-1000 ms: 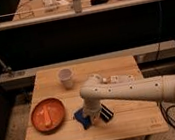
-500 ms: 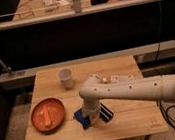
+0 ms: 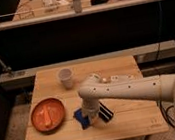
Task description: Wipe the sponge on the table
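Note:
The bright-blue sponge (image 3: pixel 82 118) lies on the light wooden table (image 3: pixel 130 118), near the front edge and just right of the orange plate. My white arm reaches in from the right and bends down over it. The gripper (image 3: pixel 92 117) sits directly on top of the sponge, covering its right part. Only the sponge's left side and front corner show.
An orange plate (image 3: pixel 40 121) holding an orange strip of food sits at the table's front left. A white cup (image 3: pixel 65 78) stands near the back. A black bar with white stripes (image 3: pixel 106 111) lies just right of the gripper. A light grey railing runs behind the table.

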Available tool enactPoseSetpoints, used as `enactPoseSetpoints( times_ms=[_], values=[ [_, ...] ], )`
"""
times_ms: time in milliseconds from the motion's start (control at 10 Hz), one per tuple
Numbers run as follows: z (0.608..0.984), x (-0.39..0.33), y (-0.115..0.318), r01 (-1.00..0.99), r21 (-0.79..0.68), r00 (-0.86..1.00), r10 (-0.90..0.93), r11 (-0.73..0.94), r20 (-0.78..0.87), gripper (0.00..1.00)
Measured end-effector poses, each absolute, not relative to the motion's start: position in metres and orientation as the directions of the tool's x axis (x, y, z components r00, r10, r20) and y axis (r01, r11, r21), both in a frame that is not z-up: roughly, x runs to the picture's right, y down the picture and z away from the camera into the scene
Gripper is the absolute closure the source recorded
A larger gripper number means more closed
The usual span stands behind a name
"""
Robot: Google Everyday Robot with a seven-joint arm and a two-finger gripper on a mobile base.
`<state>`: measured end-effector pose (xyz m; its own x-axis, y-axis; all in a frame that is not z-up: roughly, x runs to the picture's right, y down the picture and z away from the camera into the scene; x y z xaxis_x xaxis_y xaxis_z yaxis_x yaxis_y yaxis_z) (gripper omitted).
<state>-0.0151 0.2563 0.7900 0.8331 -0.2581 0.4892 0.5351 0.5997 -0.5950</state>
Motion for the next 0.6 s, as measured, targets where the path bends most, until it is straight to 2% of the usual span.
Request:
enactPoseSetpoints(
  times_ms=[600],
  values=[
    [0.794,-0.017,0.2518,0.473,-0.63,0.868,-0.206,0.616,0.451,0.93]
  ],
)
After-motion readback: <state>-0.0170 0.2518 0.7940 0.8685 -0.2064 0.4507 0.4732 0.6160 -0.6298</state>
